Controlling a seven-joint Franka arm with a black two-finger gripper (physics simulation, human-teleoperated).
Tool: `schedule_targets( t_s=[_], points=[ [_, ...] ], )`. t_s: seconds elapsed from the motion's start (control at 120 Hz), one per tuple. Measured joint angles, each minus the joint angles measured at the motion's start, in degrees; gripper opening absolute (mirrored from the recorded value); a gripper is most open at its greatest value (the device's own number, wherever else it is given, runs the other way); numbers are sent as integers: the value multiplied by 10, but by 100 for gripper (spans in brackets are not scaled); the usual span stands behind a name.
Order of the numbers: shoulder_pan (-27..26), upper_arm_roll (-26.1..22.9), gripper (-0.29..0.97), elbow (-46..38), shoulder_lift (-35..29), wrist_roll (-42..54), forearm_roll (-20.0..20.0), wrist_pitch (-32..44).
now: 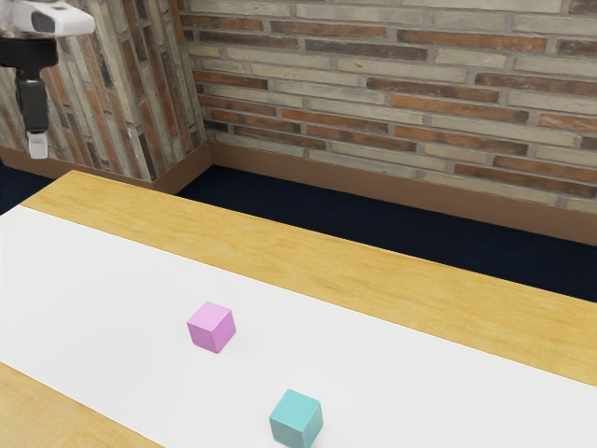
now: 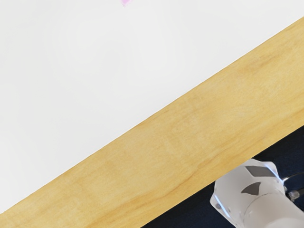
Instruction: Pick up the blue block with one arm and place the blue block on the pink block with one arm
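Observation:
The blue block (image 1: pixel 297 418), a light teal-blue cube, rests on the white mat (image 1: pixel 93 308) near the front edge of the exterior view. The pink block (image 1: pixel 212 327) sits on the same mat a short way behind it and toward the exterior view's left, the two cubes apart. My gripper (image 1: pixel 37 145) hangs high at the upper left of the exterior view, pointing down, far from both blocks and holding nothing. In the wrist view a small corner of the pink block (image 2: pixel 125 2) peeks in at the picture's edge, well ahead of my hand.
The wooden table (image 1: pixel 373 271) carries the white mat along its middle, with bare wood strips on both sides. A brick wall (image 1: pixel 392 84) stands behind over dark floor. In the wrist view the robot's white base (image 2: pixel 256 194) sits beyond the table edge.

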Motion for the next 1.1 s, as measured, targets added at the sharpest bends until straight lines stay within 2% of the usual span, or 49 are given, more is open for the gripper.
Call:
schedule_targets(
  t_s=[0.067,0.183,0.233,0.267,0.375,0.467,0.517,0.583,0.7,0.767,0.817,1.008,1.058,1.1],
  points=[
    [-1,-19,68,-1,4,29,-3,38],
    [3,-82,68,-5,-2,73,-2,77],
    [-2,-103,68,-30,-28,91,0,91],
    [-1,-111,68,-73,-58,103,1,107],
    [1,-120,68,-357,-241,136,1,211],
    [1,-169,68,-548,-368,155,-19,284],
    [1,-180,68,-596,-403,204,-22,317],
    [1,-201,68,-619,-434,312,-33,339],
    [2,-300,68,-678,-471,480,-71,366],
    [2,-324,68,-702,-474,575,-105,393],
    [2,-333,68,-710,-450,642,-131,417],
    [2,-447,68,-676,-278,859,-220,539],
    [3,-460,68,-672,-247,906,-236,568],
    [3,-448,68,-665,-205,948,-245,594]
  ],
)
